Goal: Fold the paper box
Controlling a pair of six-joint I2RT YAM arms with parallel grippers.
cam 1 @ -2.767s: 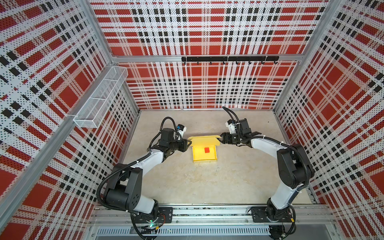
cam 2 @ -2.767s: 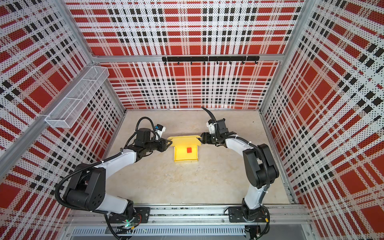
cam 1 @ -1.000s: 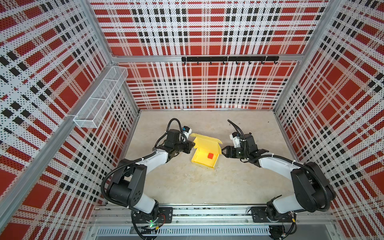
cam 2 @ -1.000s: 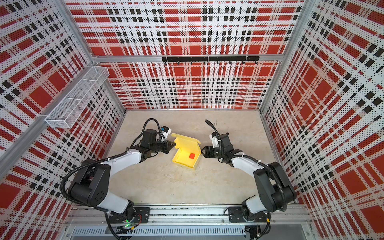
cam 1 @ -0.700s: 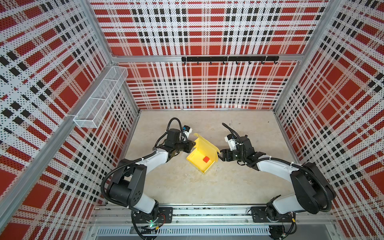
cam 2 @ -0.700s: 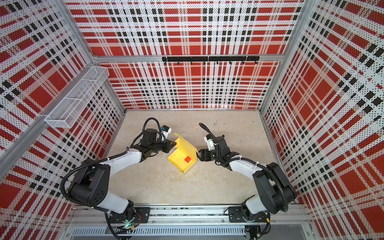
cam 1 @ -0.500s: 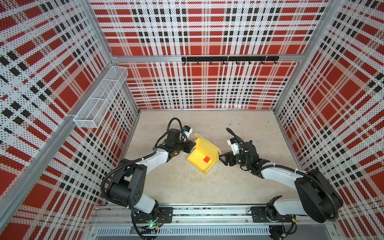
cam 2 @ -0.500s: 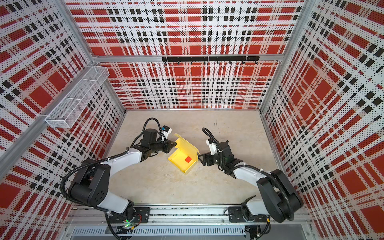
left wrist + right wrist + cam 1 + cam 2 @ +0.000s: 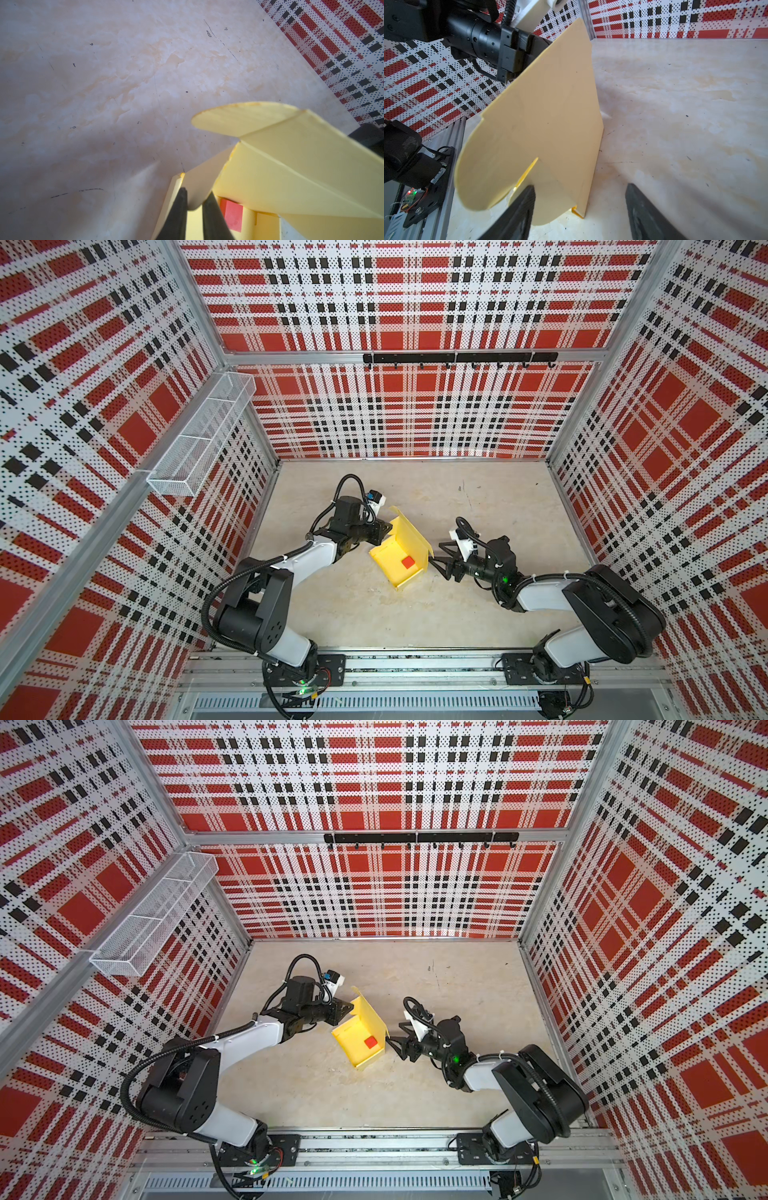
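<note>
Yellow card paper box (image 9: pixel 390 556) half-folded; left claw (image 9: pixel 196 192) pinching rounded flap (image 9: pixel 201 178); right claw (image 9: pixel 580 186) spread, empty.

The yellow paper box (image 9: pixel 353 1045) sits mid-table (image 9: pixel 395 1106), turned at an angle. Its tray is open with a little red square (image 9: pixel 370 1042) inside, and the big lid flap stands up along the far right side. The left gripper (image 9: pixel 344 1011) is right up against the box's back left corner, while the right gripper (image 9: pixel 396 1048) sits just off the lid's near end, jaws spread with nothing between them.
</note>
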